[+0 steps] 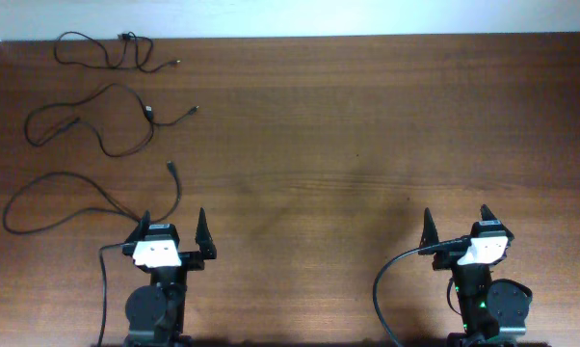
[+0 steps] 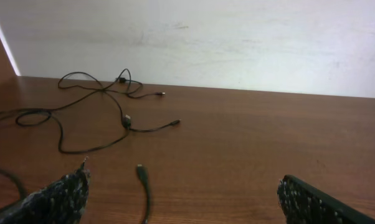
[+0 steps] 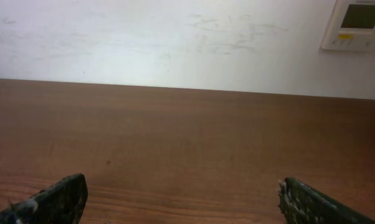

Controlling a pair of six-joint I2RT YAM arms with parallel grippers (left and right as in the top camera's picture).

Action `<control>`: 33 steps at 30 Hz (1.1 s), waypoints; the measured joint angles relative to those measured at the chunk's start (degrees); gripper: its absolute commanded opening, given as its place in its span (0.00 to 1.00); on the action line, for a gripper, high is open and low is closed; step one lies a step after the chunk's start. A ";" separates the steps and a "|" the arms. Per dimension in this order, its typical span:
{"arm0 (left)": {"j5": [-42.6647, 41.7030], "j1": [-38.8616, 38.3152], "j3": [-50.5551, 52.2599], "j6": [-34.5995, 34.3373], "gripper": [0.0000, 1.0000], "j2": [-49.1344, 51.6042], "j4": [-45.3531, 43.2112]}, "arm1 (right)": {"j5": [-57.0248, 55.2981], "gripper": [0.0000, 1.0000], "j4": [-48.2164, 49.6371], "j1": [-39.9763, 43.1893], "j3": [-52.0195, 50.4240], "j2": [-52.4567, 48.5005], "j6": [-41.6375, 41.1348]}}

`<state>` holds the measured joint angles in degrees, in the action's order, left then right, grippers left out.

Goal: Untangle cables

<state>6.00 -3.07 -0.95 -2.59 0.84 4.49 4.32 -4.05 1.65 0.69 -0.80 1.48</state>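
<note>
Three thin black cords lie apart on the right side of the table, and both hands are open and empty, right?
Not the right: the overhead view shows the cords on the left side of the table, before the left hand. The rest holds.

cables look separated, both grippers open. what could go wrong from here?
1. The nearest cable runs right up to the left gripper; moving that arm could snag it.
2. The middle cable and far cable lie close together; dragging either could cross them.
3. All three sit far left, likely a poor reach for the right gripper.
</note>
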 measured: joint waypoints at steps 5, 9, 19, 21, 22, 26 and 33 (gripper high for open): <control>-0.07 1.36 0.00 0.00 0.99 0.00 0.02 | 0.00 0.98 0.02 0.00 0.00 0.00 0.00; -0.13 1.55 0.00 0.00 0.99 0.00 0.00 | 0.00 0.98 0.02 0.00 0.00 0.00 0.00; -0.17 1.55 0.00 0.90 0.99 0.00 0.00 | 0.00 0.98 0.02 0.00 0.00 0.00 0.02; -0.17 1.55 0.00 1.20 0.99 0.00 0.02 | 0.00 0.98 0.02 0.00 0.00 0.00 0.02; -0.17 1.55 0.00 1.31 0.99 0.00 0.02 | 0.00 0.98 0.00 0.00 0.00 0.00 0.00; -0.17 1.55 0.00 1.31 0.99 0.00 0.02 | 0.00 0.98 0.00 0.00 0.00 0.00 0.00; -0.17 1.55 0.00 1.31 0.99 0.00 0.00 | 0.00 0.99 0.02 0.00 0.00 0.00 0.00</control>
<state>5.82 -1.52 -0.95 -1.28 0.84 4.49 4.32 -4.03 1.65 0.69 -0.80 1.48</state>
